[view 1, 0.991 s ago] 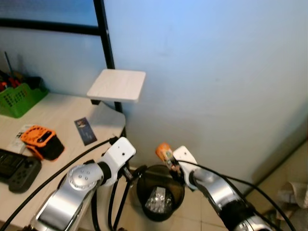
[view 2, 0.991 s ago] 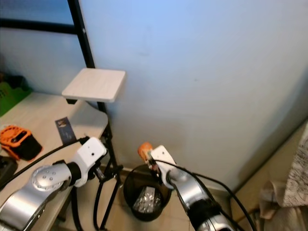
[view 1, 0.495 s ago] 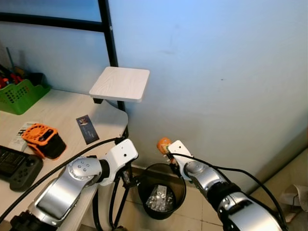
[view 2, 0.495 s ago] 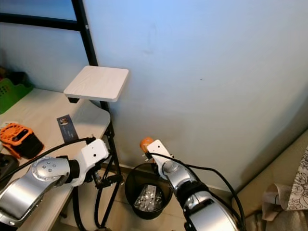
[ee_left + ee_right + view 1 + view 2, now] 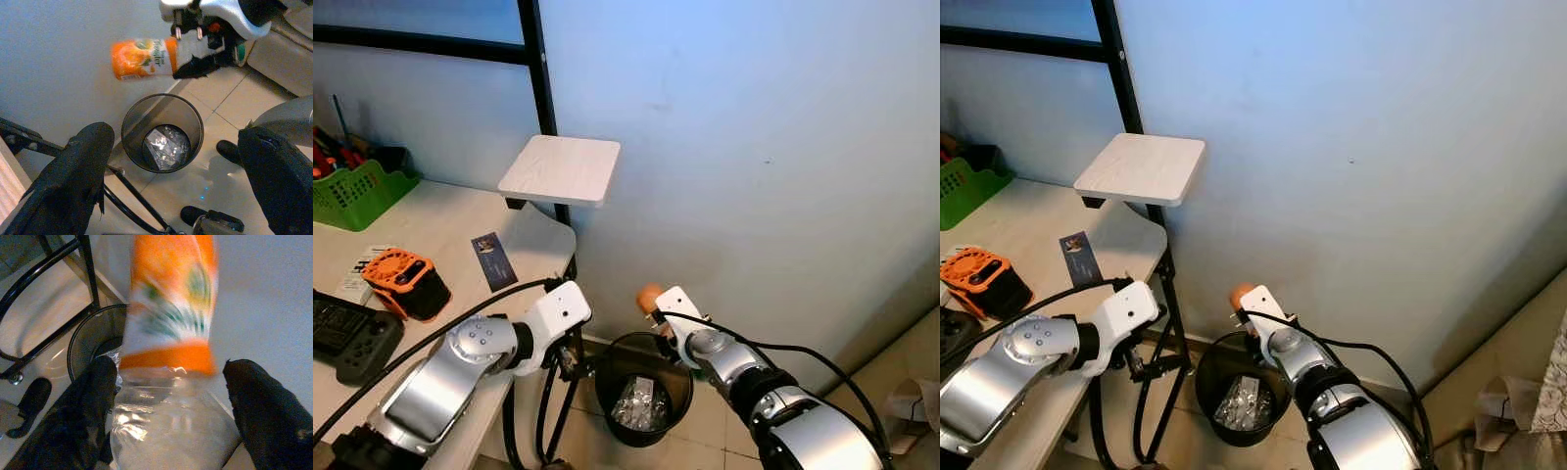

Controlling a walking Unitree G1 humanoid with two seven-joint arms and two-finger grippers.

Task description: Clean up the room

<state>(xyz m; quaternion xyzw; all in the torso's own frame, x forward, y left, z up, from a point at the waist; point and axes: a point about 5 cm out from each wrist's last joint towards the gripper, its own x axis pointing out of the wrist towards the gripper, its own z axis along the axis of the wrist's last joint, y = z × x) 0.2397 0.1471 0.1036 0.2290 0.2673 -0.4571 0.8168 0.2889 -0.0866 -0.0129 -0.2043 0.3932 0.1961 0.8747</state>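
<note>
- Step in hand, as judged: dropping trash; right tool (image 5: 195, 61) opening, letting go of an orange-labelled plastic bottle (image 5: 146, 58), sideways in the air, label end pointing toward the wall.
- Bottle's clear end still between the two black fingers (image 5: 93, 401); label end sticks out past the fingertips.
- Bottle sits above the far rim of the black mesh bin (image 5: 677, 387), near the wall side, not centred over the opening; not touching the bin.
- Left tool (image 5: 171, 161) spread wide and empty, hovering over the bin on the bench side, just beside the black bench leg (image 5: 570, 364).
- Bin on the tiled floor, against the wall, just beside the bench corner; already holds one crumpled silvery wrapper (image 5: 641, 403) at the bottom.
- Next move likely calls for: just let the bottle drop into the bin from where right tool is. Risk: long bottle catching the rim and bouncing out.
- Further off, on the bench (image 5: 431, 215): orange-and-black device (image 5: 404, 284), dark card (image 5: 494, 260), black game controller (image 5: 347, 333), green basket (image 5: 354, 186) at the far end.
- Small white shelf (image 5: 560, 169) on the black upright post, above the bench corner.
</note>
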